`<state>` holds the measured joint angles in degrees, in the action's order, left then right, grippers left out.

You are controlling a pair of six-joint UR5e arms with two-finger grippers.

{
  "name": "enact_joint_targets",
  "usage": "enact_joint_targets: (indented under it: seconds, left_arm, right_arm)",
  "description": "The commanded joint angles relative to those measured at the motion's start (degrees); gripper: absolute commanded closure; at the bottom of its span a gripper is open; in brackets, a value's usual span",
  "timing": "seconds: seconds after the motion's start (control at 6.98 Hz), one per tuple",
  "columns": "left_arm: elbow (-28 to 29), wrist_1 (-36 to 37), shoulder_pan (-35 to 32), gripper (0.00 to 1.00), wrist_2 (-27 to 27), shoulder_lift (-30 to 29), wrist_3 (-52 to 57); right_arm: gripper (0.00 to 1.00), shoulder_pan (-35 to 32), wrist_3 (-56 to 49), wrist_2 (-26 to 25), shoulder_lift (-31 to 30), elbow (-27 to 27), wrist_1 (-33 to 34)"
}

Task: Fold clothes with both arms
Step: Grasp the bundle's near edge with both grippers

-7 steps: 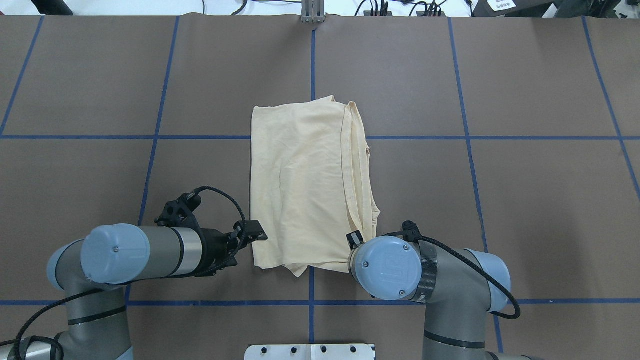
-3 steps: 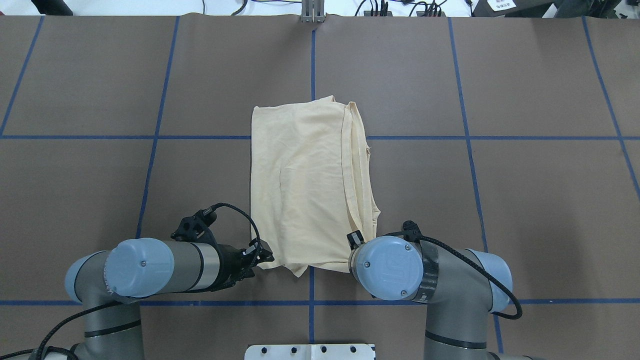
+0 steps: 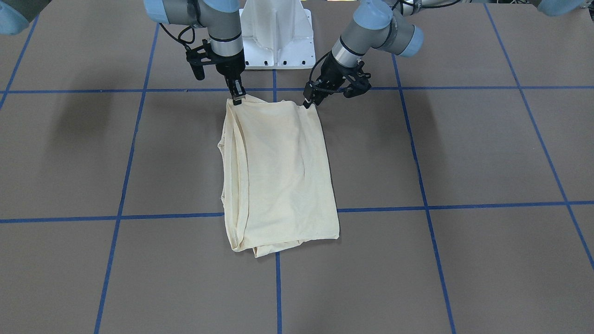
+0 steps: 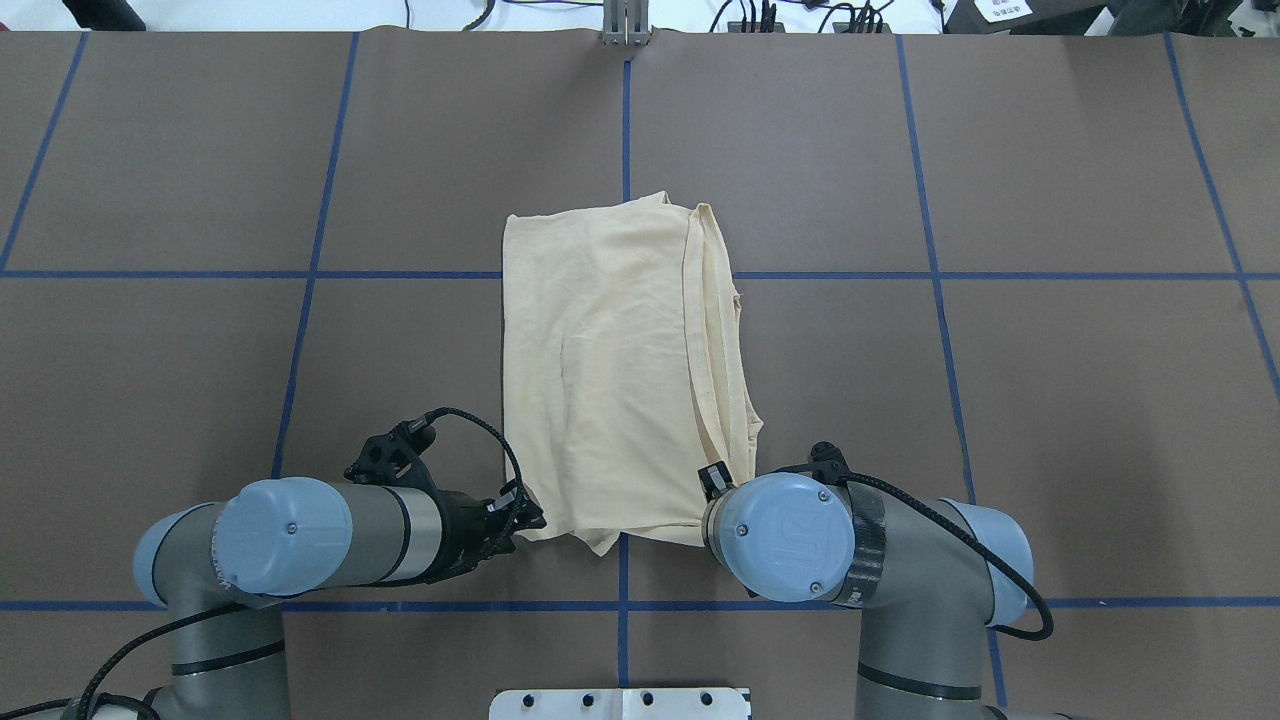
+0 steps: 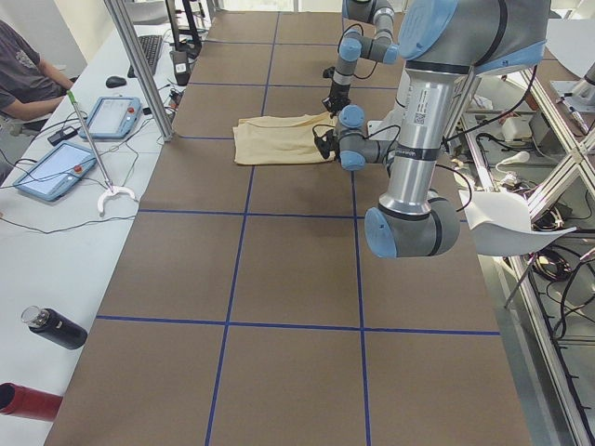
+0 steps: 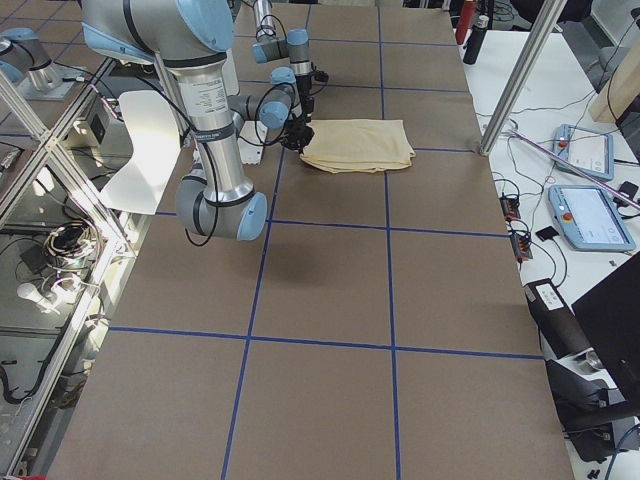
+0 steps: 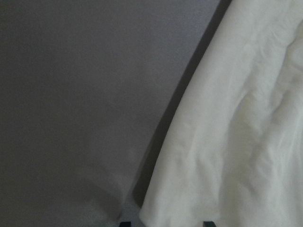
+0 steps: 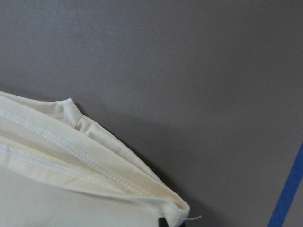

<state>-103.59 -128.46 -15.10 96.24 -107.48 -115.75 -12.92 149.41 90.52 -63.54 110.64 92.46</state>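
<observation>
Open bench (image 4: pixel 1050 400) surface stretches left, right and beyond the folded T-shirt (image 4: pixel 610 370). Its robot-side edge is crowded: the left end effector (image 3: pixel 309 103) and right end effector (image 3: pixel 236 98) sit at both corners there.

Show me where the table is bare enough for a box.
The table lies bare on both sides of the shirt and beyond its far edge. The near edge is crowded: left end effector and right end effector sit at the shirt's corners.
</observation>
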Motion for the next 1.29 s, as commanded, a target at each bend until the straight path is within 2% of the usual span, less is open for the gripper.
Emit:
enact_joint_targets:
  seconds: [0.0,0.14,0.43,0.72,0.86,1.15]
  left_arm:
    - [0.05,-0.03,0.07,0.50,0.00,0.08,0.00]
    - [0.05,0.06,0.07,0.61,0.00,0.16,0.00]
    - [0.05,0.06,0.07,1.00,0.00,0.16,-0.79]
    - [-1.25,-0.03,-0.28,1.00,0.00,0.51,-0.79]
    - [-3.70,-0.03,-0.46,1.00,0.09,2.17,-0.79]
    - [-11.86,0.14,-0.02,1.00,1.05,6.82,-1.75]
  right_arm:
    - [1.00,0.00,0.00,0.01,-0.18,0.45,0.00]
    - [1.00,0.00,0.00,0.01,-0.18,0.54,0.00]
    - [1.00,0.00,0.00,0.01,-0.27,0.54,0.00]
    - [1.00,0.00,0.00,0.01,-0.62,0.54,0.00]
    - [1.00,0.00,0.00,0.01,-0.71,0.62,0.00]
    - [1.00,1.04,0.17,0.01,-4.12,5.95,0.00]
